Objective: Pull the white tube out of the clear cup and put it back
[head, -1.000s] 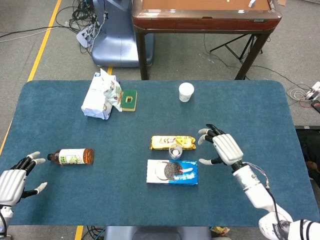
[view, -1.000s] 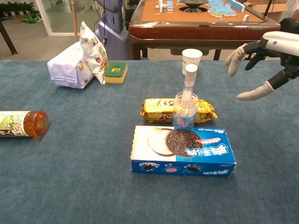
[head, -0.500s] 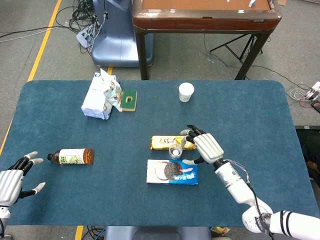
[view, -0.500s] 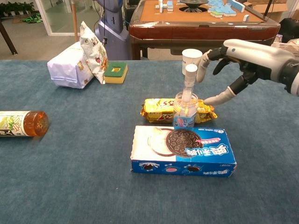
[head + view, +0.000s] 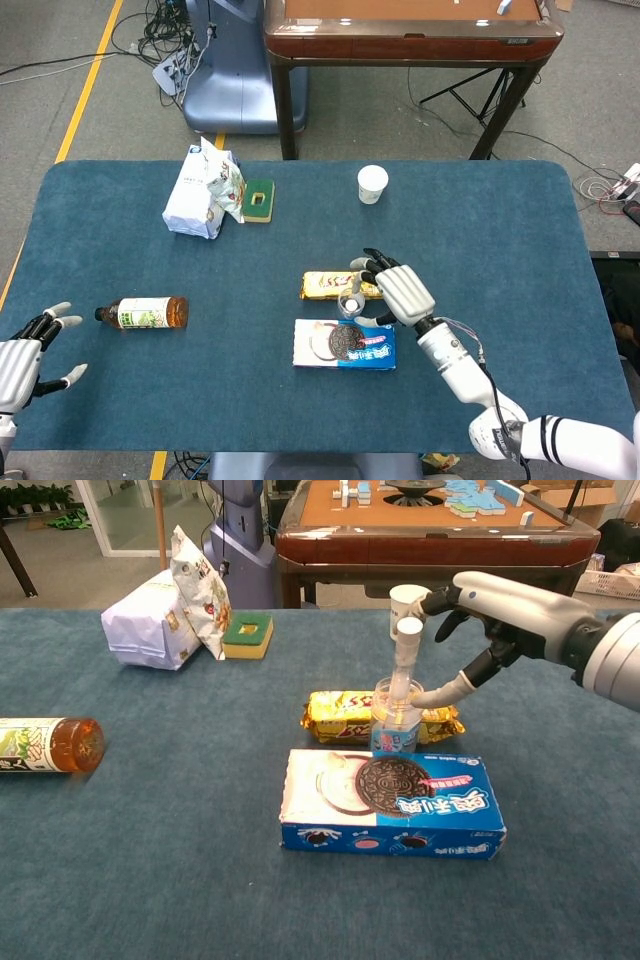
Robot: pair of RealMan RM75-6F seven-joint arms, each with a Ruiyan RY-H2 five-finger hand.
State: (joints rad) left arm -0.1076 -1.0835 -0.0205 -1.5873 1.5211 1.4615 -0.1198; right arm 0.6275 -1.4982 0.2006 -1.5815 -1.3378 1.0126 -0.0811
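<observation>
The white tube (image 5: pixel 404 660) stands upright in the clear cup (image 5: pixel 397 720), which sits between a yellow snack pack and a cookie box; from above the cup (image 5: pixel 350 302) shows as a small ring. My right hand (image 5: pixel 490 610) hovers just right of the tube with fingers spread around it, thumb low by the cup's rim, nothing gripped; the head view shows the same right hand (image 5: pixel 395 290) beside the cup. My left hand (image 5: pixel 22 355) hovers open above the table's near left corner, far from the cup.
A yellow snack pack (image 5: pixel 345 714) lies behind the cup and a blue cookie box (image 5: pixel 392 805) in front. A white paper cup (image 5: pixel 409 602) stands behind the tube. A tea bottle (image 5: pixel 145 313) lies at left. White bags (image 5: pixel 202 190) and a green sponge (image 5: pixel 259 199) sit far left.
My right hand has moved left from open table space to the tube, its fingers now spread close around the tube's top and the cup. The left hand barely shifted.
</observation>
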